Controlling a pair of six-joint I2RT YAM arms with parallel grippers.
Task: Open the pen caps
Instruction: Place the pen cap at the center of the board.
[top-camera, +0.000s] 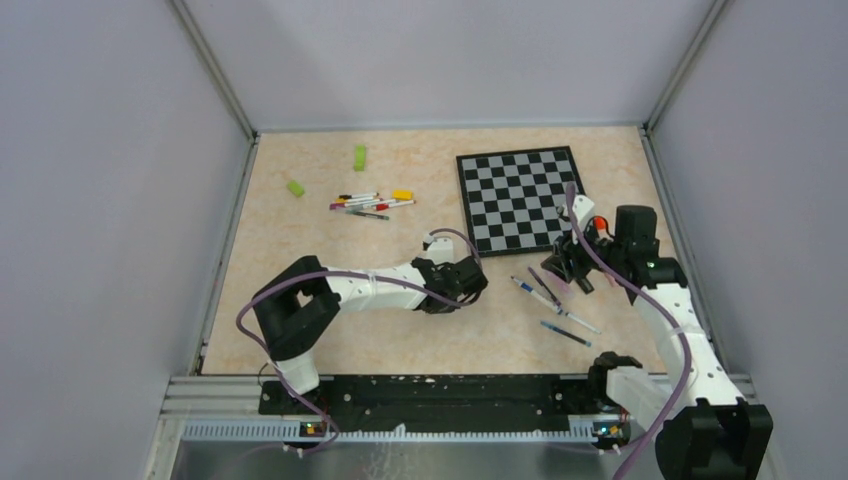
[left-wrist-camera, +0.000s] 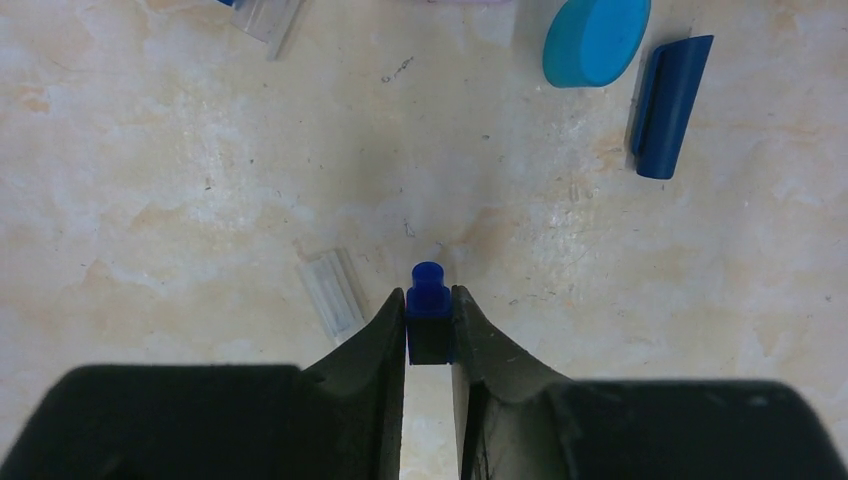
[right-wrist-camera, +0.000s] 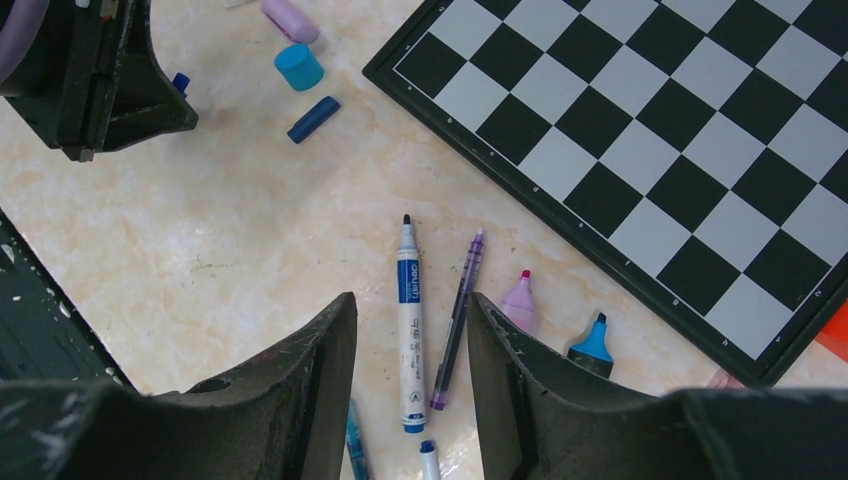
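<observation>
My left gripper (top-camera: 470, 280) is shut on a small dark blue pen cap (left-wrist-camera: 428, 312) just above the table; in its wrist view the gripper (left-wrist-camera: 428, 293) pinches the cap at the tips. A cyan cap (left-wrist-camera: 596, 40), a dark blue cap (left-wrist-camera: 670, 105) and a clear cap (left-wrist-camera: 335, 292) lie ahead of it. My right gripper (right-wrist-camera: 412, 305) is open and empty over an uncapped white marker (right-wrist-camera: 409, 330) and a purple pen (right-wrist-camera: 458, 320). An uncapped pink highlighter (right-wrist-camera: 518, 300) and a blue one (right-wrist-camera: 592, 345) lie to its right. A cluster of pens (top-camera: 372, 203) lies at the back.
The chessboard (top-camera: 520, 198) lies at the back right, its edge beside the right gripper (top-camera: 570, 265). Two green blocks (top-camera: 359, 157) (top-camera: 295, 188) and a yellow block (top-camera: 402, 194) sit near the far pens. A lilac cap (right-wrist-camera: 290, 18) lies by the left gripper (right-wrist-camera: 120, 80).
</observation>
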